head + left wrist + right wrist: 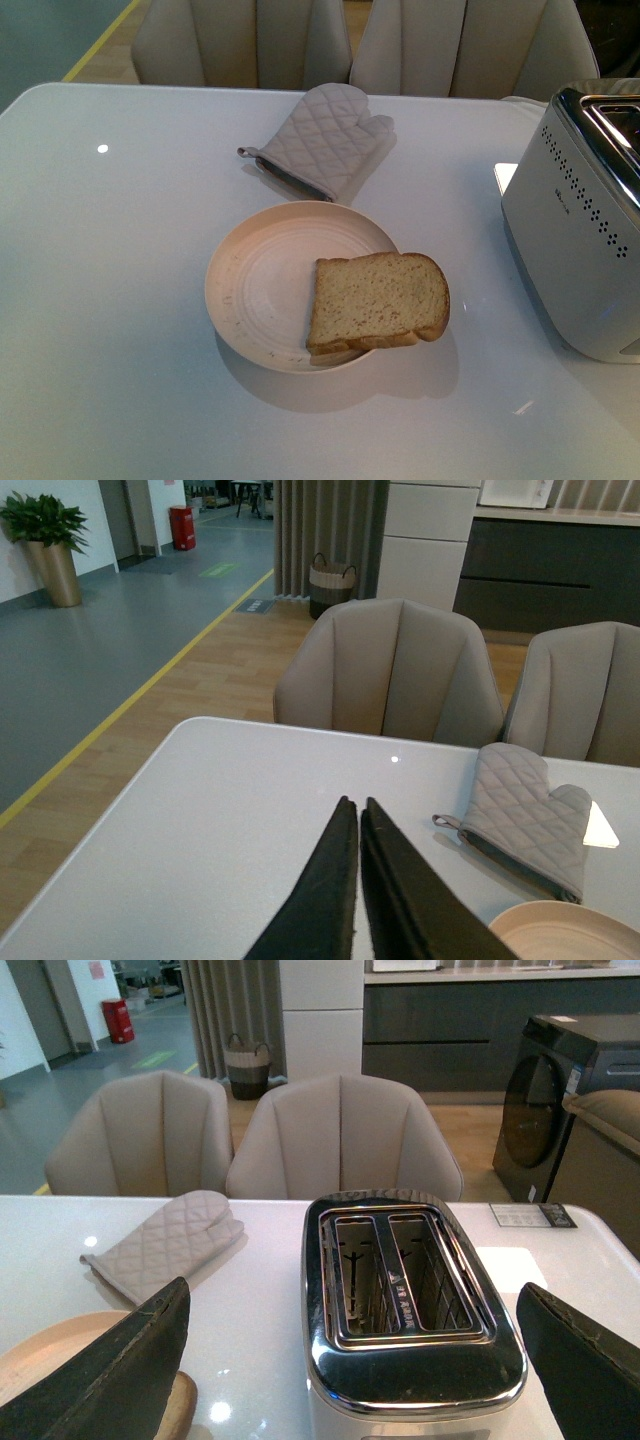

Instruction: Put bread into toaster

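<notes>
- Currently the bread point(378, 300) lies flat, overhanging the plate point(260, 290) rim, apart from the toaster point(580, 230).
- Risk, I judge: a clumsy pinch could tip the slice onto the bench point(110, 300).
- My right tool point(352, 1288) hangs spread wide facing the toaster slots; my left tool point(358, 815) is clenched empty.
</notes>
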Tool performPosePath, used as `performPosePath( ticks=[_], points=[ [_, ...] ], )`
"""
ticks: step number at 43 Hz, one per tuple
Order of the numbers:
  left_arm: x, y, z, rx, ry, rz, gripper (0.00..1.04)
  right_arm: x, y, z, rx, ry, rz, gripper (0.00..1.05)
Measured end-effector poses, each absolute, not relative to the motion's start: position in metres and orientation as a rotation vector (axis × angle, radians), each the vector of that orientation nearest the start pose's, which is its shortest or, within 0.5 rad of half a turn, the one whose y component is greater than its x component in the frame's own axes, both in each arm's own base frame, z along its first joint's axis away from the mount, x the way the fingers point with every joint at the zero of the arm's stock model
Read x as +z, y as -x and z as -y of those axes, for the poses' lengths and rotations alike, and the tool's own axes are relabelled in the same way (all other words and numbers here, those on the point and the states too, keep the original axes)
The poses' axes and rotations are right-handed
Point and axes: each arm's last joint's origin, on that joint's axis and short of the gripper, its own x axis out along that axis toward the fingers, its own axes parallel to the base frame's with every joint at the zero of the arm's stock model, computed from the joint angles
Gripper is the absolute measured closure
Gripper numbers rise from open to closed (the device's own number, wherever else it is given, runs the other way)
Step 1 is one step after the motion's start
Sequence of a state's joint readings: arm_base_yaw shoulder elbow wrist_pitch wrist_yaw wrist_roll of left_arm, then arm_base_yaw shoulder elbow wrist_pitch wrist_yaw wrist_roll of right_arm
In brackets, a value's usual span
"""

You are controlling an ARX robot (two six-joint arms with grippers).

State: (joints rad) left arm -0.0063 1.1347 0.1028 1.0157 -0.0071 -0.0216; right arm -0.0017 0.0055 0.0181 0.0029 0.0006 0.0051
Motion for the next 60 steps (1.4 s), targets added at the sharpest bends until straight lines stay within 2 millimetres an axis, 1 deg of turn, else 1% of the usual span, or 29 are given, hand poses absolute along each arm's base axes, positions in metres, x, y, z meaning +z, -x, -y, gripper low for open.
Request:
performPosePath(
  ticks=[11, 18, 41, 60],
  points=[
    [0.163, -0.157, 0.001, -0.003, 0.014, -0.013, 1.02, 0.170, -0.097, 0.000, -0.002, -0.005, 0.015, 0.09],
    [0.164, -0.148, 0.001, -0.003, 0.012, -0.011, 1.02, 0.170, -0.097, 0.000, -0.002, -0.005, 0.015, 0.09],
    [0.170, -0.125, 0.000, -0.003, 0.011, 0.009, 1.02, 0.170, -0.097, 0.000, -0.002, -0.005, 0.015, 0.09],
    [0.171, -0.112, 0.000, -0.004, 0.011, 0.013, 1.02, 0.170, -0.097, 0.000, -0.002, -0.005, 0.015, 0.09]
  ],
)
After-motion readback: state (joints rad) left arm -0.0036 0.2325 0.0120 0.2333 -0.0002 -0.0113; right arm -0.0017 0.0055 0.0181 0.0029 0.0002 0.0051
